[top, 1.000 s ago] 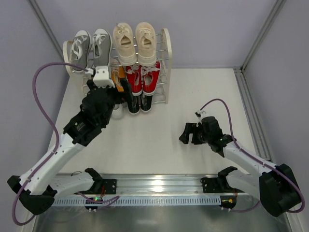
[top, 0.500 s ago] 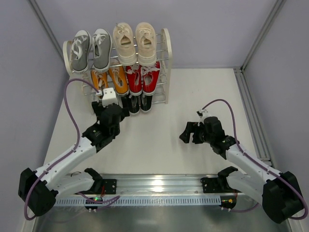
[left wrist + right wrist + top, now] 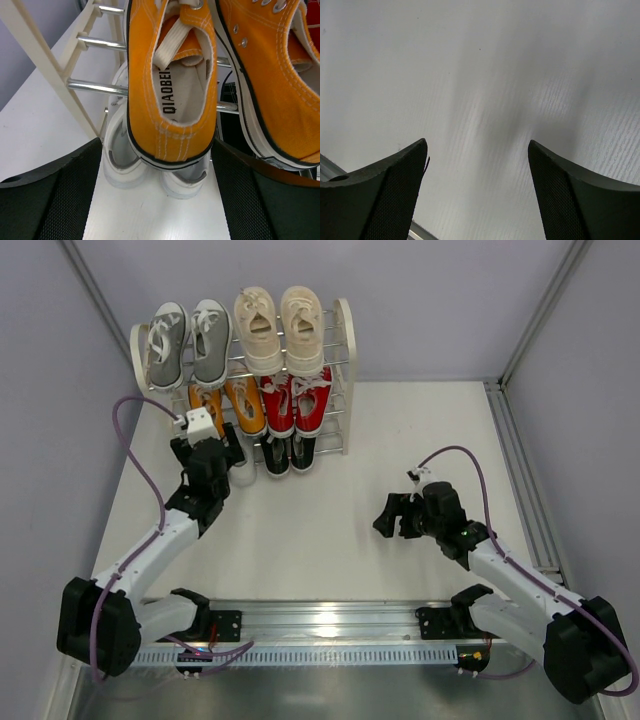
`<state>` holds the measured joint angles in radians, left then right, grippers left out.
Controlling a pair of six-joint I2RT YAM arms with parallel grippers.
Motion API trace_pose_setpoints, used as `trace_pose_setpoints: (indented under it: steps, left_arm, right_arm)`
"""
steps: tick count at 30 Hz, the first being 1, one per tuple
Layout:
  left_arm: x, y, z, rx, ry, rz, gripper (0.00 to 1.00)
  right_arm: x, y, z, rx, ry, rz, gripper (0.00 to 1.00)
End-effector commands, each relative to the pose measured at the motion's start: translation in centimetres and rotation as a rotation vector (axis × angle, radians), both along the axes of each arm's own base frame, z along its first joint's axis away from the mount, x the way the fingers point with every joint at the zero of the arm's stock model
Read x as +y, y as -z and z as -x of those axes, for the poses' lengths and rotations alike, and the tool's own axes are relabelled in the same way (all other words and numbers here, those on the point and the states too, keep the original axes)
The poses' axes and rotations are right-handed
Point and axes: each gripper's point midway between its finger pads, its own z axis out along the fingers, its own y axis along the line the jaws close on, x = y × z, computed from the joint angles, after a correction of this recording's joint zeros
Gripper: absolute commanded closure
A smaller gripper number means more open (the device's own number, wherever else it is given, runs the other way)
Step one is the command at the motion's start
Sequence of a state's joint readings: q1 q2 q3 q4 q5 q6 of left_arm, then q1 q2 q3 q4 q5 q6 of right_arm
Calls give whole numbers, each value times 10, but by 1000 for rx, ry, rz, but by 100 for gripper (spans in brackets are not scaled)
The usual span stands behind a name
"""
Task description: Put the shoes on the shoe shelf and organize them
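The shoe shelf [image 3: 345, 350] stands at the back. It holds grey shoes [image 3: 188, 340] and beige shoes [image 3: 280, 325] on top, orange shoes [image 3: 243, 405] and red shoes [image 3: 295, 400] in the middle, and black shoes [image 3: 290, 452] below. My left gripper [image 3: 222, 448] is open at the shelf's lower left. In the left wrist view an orange shoe's heel [image 3: 170, 100] hangs between its spread fingers [image 3: 55, 195], untouched, with white shoes [image 3: 125, 162] beneath. My right gripper [image 3: 385, 515] is open and empty over the table, as the right wrist view [image 3: 476, 150] shows.
The shelf's cream end frame [image 3: 50, 65] and silver rods [image 3: 95, 87] are close to my left fingers. The second orange shoe [image 3: 270, 75] sits to the right. An aluminium rail [image 3: 330, 625] runs along the near table edge.
My left gripper drew back from the middle tier, leaving the orange shoe on the rods, then shifted left in front of the shelf's lower left. The right arm barely moved.
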<state>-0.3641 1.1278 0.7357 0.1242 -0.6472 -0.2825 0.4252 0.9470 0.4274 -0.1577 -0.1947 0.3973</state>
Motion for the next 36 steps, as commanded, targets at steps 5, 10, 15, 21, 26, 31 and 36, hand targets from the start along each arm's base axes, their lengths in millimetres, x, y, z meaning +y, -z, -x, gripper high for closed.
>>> trace_pose_setpoints:
  steps: [5, 10, 15, 21, 26, 31, 36]
  left_arm:
    - [14, -38, -8, -114, -10, -6, 16]
    - [35, -36, 3, -70, -118, -50, 18]
    - [56, -37, 13, -57, -218, -71, 19]
    - [63, -45, 13, -92, -221, -39, 18]
    - [28, -51, 8, -130, -29, 54, 13]
    - [-9, -48, 26, -81, 79, 128, 7]
    - [-44, -31, 49, 5, 128, 181, 5]
  right_arm:
    - [3, -9, -5, -52, -26, -11, 18]
    - [3, -8, -2, -55, -31, -14, 18]
    - [2, -9, 0, -64, -34, -16, 18]
    - [2, -10, 0, -74, -33, -16, 18]
    - [1, -11, -1, -77, -25, -14, 18]
    - [-1, -9, -2, -69, -13, -7, 18]
    - [-1, -7, -3, -57, -7, -1, 18]
